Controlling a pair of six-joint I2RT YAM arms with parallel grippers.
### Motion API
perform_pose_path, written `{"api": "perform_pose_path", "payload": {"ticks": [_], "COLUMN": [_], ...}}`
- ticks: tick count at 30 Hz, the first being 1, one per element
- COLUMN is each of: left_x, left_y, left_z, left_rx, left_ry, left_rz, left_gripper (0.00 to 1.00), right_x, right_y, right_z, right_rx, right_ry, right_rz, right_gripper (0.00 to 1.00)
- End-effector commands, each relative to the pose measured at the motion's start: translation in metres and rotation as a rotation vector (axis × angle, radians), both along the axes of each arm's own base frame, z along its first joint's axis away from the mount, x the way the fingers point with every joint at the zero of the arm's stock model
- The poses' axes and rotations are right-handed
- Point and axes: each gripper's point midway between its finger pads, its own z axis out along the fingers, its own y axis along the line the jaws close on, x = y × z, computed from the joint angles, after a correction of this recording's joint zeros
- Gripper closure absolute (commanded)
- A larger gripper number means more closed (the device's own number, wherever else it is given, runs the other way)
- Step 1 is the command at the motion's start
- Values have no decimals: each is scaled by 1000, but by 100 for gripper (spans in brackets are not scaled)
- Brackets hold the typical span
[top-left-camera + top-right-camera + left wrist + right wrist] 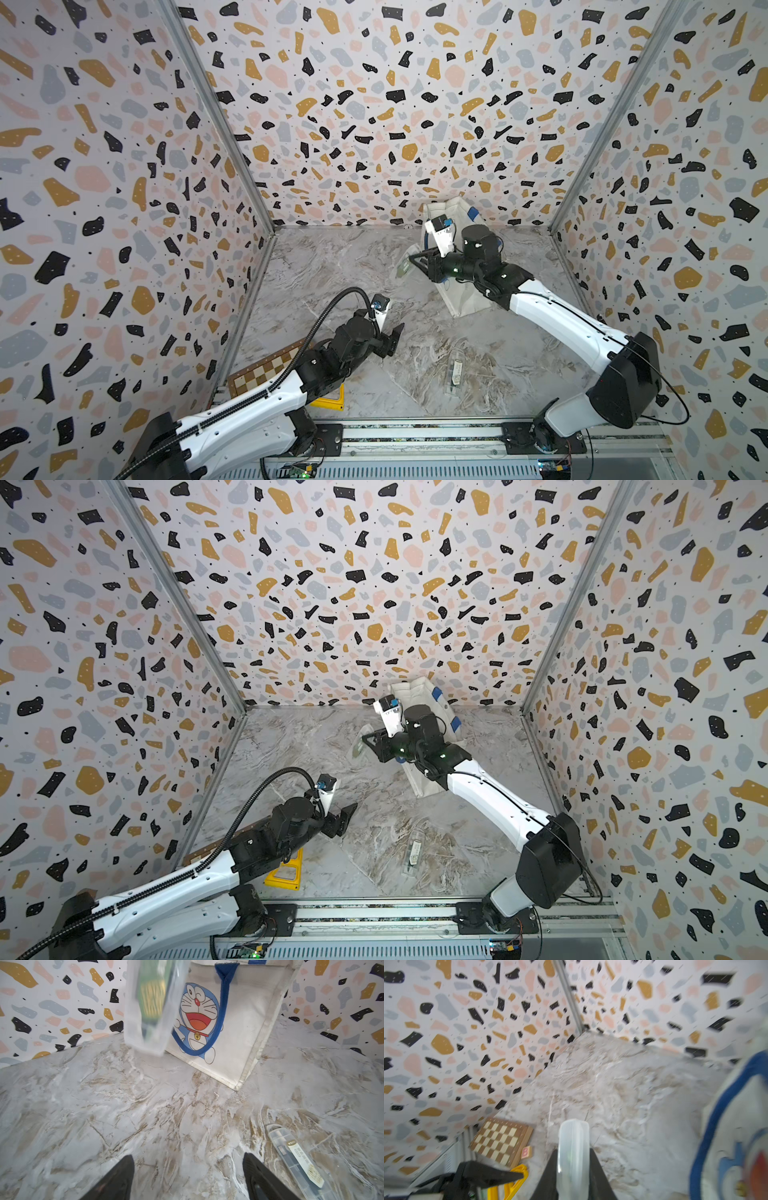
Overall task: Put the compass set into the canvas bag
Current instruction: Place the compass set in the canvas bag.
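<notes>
My right gripper [574,1169] clamps the clear plastic compass-set case [149,1001], green insert, just left of the white cartoon-print canvas bag [239,1022]; left gripper [188,1167] spread, empty. Insert print blurred, unreadable.

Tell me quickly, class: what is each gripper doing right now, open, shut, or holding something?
Left gripper: open, holding nothing.
Right gripper: shut on the clear plastic case with a green insert.

We see the canvas bag [245,1022] as matt, coarse-woven white cloth with a blue webbing strap [224,1001]. The compass set [145,1012] sits in frosted, translucent plastic. The table [124,1105] looks smooth, marble-patterned, faintly glossy. The chessboard [500,1140] is wood with a satin sheen.
</notes>
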Motion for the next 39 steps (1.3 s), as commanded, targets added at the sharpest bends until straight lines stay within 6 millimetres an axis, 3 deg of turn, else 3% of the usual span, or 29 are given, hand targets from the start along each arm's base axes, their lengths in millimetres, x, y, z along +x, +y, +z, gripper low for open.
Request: {"api": "perform_pose_path", "payload": {"ticks": [1, 6, 12, 19, 25, 29, 32, 34, 37, 39], "left_x": [-5, -10, -11, -8, -7, -6, -4, -4, -3, -1], "left_y": [-11, -18, -21, -27, -24, -22, -20, -19, -20, -17], "left_z": [8, 6, 6, 5, 7, 6, 4, 2, 0, -3], "left_rx": [-66, -74, -64, -57, -67, -59, -60, -61, -63, -49], "left_ry": [-4, 3, 9, 14, 17, 19, 20, 23, 39, 58], "left_rz": [-63, -106, -129, -132, -115, -105, -85, -81, -70, -46], "left_gripper": [18, 18, 18, 18, 19, 19, 19, 19, 18, 18], "right_x": [36, 74, 117, 151, 161, 165, 165, 164, 161, 160], "right_y": [-50, -105, -136, -133, -121, -119, -117, -118, -117, -119], "right_z": [48, 55, 16, -50, -108, -130, -133, -128, -105, -79], "right_rx": [-54, -138, -318, -434, -485, -496, -493, -486, -458, -426], "right_ry": [-160, -183, -96, 62, 202, 238, 248, 242, 207, 166], "right_rz": [-257, -458, -556, -525, -457, -454, -444, -445, -448, -461], "right_gripper": [100, 100, 100, 100, 100, 98, 89, 74, 58, 50]}}
